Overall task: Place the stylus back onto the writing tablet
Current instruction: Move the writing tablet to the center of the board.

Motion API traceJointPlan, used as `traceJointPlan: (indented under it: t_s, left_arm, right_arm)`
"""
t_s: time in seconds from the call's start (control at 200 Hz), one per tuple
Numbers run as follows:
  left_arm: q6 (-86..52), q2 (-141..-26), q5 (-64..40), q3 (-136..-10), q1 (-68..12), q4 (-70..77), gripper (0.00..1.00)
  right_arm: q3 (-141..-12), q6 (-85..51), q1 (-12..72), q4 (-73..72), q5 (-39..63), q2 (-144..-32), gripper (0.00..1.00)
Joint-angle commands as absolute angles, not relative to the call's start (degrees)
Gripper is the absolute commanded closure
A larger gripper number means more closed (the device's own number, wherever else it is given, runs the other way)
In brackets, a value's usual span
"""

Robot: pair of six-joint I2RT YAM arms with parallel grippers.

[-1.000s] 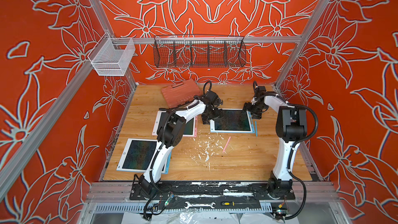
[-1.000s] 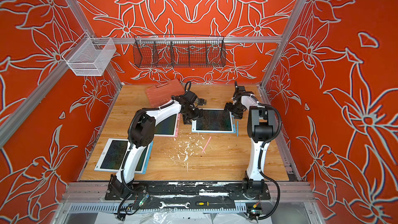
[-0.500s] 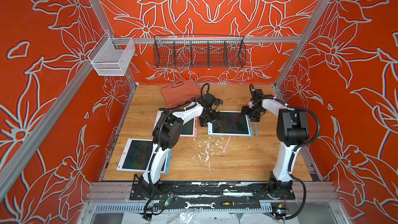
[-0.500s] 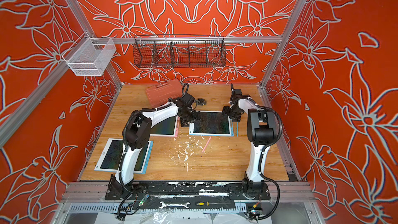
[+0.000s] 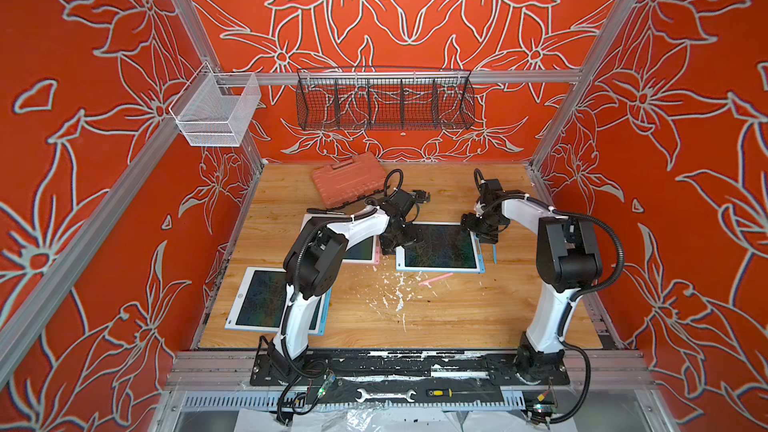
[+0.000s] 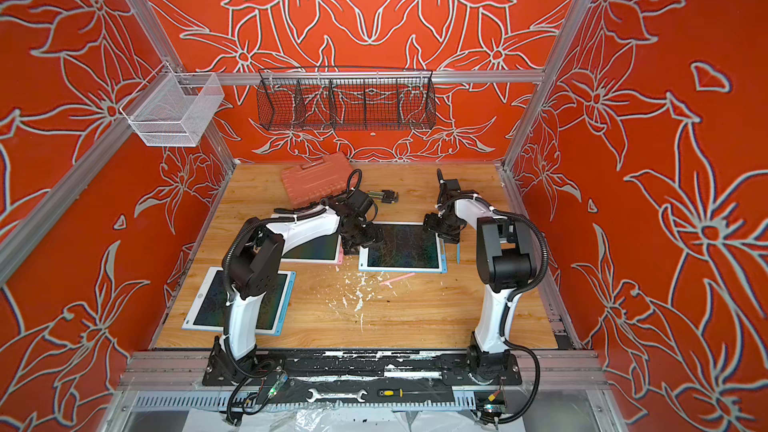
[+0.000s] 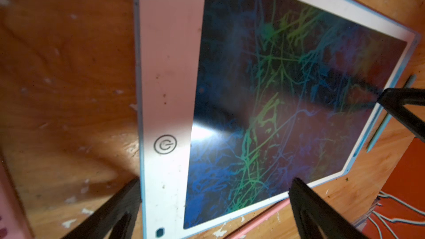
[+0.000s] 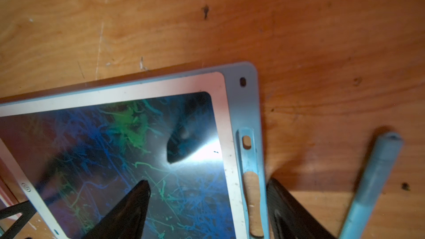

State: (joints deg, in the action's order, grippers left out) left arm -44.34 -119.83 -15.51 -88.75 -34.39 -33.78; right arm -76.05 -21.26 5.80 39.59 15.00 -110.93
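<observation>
Blue matte stylus [image 8: 377,175] beside glossy tablet [image 8: 103,134]; left pincer [image 7: 216,180], right pincer [image 8: 209,181] both spread apart.

- Orange tool case [image 5: 348,178] lay closed, latches up.
- Black wire basket [image 5: 384,101] hung above the case.
- White mesh basket [image 5: 216,112] hung above the case, leftward.
- Hex keys [image 5: 419,196] lay just beside the case.
- White flecks [image 5: 392,288] were scattered well forward of the case.
- Wrench [image 5: 384,395] and screwdriver [image 5: 444,392] lay farthest forward of the case.
</observation>
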Motion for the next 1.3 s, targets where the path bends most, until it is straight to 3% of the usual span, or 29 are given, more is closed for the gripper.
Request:
traceJointPlan:
  t_s: [0.0,1.071,1.291]
  left_arm:
    - [-46.49,-122.20,-17.14,-85.38,-36.43,-33.67,0.01]
    - [-51.59,-120.53,-16.71,-80.16,-39.73,-31.35,0.03]
    - [-50.89,-119.39,-14.48,-81.96,-39.21,-34.79,0.03]
  right_arm:
    - [-72.97,-21.71,8.08,42.37,19.15,-111.41,0.19]
    - [-70.44,-22.49,11.35,41.92,18.81,-109.24,0.19]
    - [-73.06,-21.14,11.30,44.22,17.00,-108.94,0.14]
